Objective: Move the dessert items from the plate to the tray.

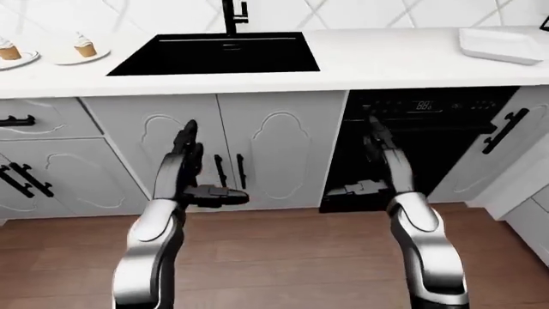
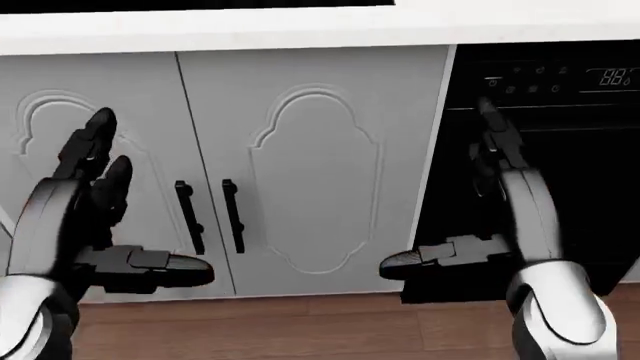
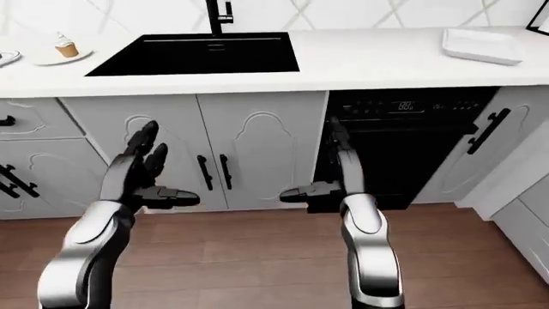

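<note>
Standing out against pale grey cabinet doors (image 2: 310,165) with raised curved panels and slim black bar handles (image 2: 232,206), both hands are lifted and hold nothing. The left hand (image 1: 185,170) sits at the lower left of the left-eye view, its glossy black fingers (image 2: 90,146) pointing up and spread, the thumb jutting sideways toward the centre; nothing lies between them, so the hand is released. The right hand (image 1: 381,161) mirrors it at centre right, fingers straight up and apart, thumb out toward the left, also released, set against the black oven (image 1: 429,135) with its small lit display. Both forearms are smooth silver-grey shells.

Along the top of the eye views runs a flat white countertop (image 1: 386,61) with a matte finish. A rectangular black sink (image 1: 219,53) is sunk into it, a dark tap (image 1: 232,13) rising behind. At the upper left of the left-eye view a round white plate (image 1: 82,58) carries a cupcake (image 1: 83,45) with a swirl of white frosting; a second cupcake (image 1: 8,48) sits on another plate (image 1: 21,59) cut by the frame's left edge. At the upper right lies a shallow white rectangular tray (image 1: 502,45) with a raised rim, well apart from the plates and with the sink between.

Below, the floor (image 1: 283,257) is brown wood planks.
</note>
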Available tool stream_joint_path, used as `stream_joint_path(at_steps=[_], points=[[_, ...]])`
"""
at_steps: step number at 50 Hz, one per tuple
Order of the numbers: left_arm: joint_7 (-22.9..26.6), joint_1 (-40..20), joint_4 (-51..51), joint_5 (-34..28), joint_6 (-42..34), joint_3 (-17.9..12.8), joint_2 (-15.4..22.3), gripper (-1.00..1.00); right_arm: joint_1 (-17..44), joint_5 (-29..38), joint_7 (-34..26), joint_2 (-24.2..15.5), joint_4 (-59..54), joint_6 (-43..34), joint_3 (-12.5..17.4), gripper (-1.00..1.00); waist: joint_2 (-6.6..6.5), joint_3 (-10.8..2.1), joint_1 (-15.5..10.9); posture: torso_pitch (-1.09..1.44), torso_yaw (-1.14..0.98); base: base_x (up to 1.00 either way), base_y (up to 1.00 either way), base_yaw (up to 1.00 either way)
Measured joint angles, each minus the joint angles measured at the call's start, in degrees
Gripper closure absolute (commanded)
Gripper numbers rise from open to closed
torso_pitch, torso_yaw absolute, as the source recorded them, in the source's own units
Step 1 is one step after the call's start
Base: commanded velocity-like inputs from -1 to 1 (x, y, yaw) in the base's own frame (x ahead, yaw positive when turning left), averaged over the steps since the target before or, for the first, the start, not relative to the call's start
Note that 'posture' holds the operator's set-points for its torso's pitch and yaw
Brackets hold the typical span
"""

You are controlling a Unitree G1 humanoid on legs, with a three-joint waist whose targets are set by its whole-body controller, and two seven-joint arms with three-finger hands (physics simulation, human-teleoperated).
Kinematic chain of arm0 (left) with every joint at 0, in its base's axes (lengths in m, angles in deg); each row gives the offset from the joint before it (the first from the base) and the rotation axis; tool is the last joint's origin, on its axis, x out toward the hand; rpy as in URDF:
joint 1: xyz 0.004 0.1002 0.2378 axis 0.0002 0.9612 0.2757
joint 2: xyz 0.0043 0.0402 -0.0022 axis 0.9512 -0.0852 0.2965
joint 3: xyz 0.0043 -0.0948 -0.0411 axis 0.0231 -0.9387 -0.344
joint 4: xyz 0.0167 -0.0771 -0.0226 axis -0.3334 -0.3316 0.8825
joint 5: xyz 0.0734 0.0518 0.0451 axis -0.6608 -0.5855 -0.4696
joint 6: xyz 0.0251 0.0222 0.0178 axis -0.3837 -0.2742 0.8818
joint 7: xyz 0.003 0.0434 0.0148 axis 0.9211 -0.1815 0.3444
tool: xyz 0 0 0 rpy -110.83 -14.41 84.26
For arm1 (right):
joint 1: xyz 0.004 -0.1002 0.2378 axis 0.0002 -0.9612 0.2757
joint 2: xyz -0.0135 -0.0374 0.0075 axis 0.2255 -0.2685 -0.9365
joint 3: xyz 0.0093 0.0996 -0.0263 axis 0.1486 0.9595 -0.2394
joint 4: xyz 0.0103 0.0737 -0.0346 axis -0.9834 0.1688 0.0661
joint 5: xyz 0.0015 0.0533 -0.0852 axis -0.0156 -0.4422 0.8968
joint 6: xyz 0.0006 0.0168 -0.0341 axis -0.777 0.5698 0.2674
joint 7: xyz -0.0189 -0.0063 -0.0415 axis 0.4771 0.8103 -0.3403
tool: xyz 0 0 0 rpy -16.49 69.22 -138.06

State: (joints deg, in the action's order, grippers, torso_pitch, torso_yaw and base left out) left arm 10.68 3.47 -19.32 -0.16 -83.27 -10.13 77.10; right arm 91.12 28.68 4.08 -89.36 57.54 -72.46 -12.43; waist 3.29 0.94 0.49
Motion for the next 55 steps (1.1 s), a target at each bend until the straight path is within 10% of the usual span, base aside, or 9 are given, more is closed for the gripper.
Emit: stream_joint_path(at_steps=[8,14,18,26,36,40,48,51,55], points=[[-0.49,-6.37,11.29,5.03,-14.01,-4.58,4.16,-1.00,7.19,-2.68,-0.86,-1.47,2.96,-8.77,0.69,-1.00,-2.61,0.55,0.97,0.00,0.00,0.07,1.00,0.00],[-1.14,-10.50,11.79,7.37,-19.76,-5.64,6.37,-1.00,11.15,-4.29,-0.24,-2.71,3.99,-13.99,1.51,-1.00,-8.74,0.19,1.06,0.00,0.00,0.07,1.00,0.00],[-1.75,-10.88,9.73,8.64,-21.66,-8.30,8.11,-1.00,12.41,-6.03,-0.44,-2.55,3.48,-16.27,-0.19,-1.00,-8.38,0.92,-1.08,0.00,0.00,0.07,1.00,0.00],[-3.01,-12.82,10.55,12.19,-21.95,-7.26,8.88,-1.00,15.11,-7.54,1.27,-4.75,5.85,-18.73,3.37,-1.00,-2.33,1.22,-1.01,0.00,0.00,0.08,0.50,0.50],[-5.46,-14.40,9.91,13.71,-24.32,-10.92,11.23,-1.00,16.37,-11.79,1.91,-5.64,6.35,-19.02,2.38,-1.00,-4.12,0.55,-2.67,0.00,0.00,0.09,0.50,0.50],[-6.48,-17.10,10.91,15.42,-26.10,-10.48,12.61,-1.00,15.85,-12.51,2.81,-6.22,5.46,-20.37,2.91,-1.00,-6.66,1.39,-1.97,0.00,0.00,0.28,1.00,0.00],[-6.83,-19.58,9.04,19.08,-26.21,-9.13,13.08,-1.00,17.71,-13.10,4.74,-7.90,7.16,-19.97,5.21,-1.00,-1.96,3.23,0.59,0.00,0.00,0.37,1.00,0.00],[-7.05,-19.68,7.38,20.35,-28.48,-9.52,14.17,-1.00,17.73,-13.54,4.94,-8.05,6.10,-21.57,4.91,-1.00,-0.90,1.20,0.87,0.00,0.00,0.45,1.00,0.00],[-8.10,-22.19,8.17,21.20,-27.97,-11.87,16.49,-1.00,20.29,-14.65,5.20,-9.07,8.00,-22.10,5.30,-1.00,-3.25,1.12,2.21,0.00,0.00,0.46,1.00,0.00]])
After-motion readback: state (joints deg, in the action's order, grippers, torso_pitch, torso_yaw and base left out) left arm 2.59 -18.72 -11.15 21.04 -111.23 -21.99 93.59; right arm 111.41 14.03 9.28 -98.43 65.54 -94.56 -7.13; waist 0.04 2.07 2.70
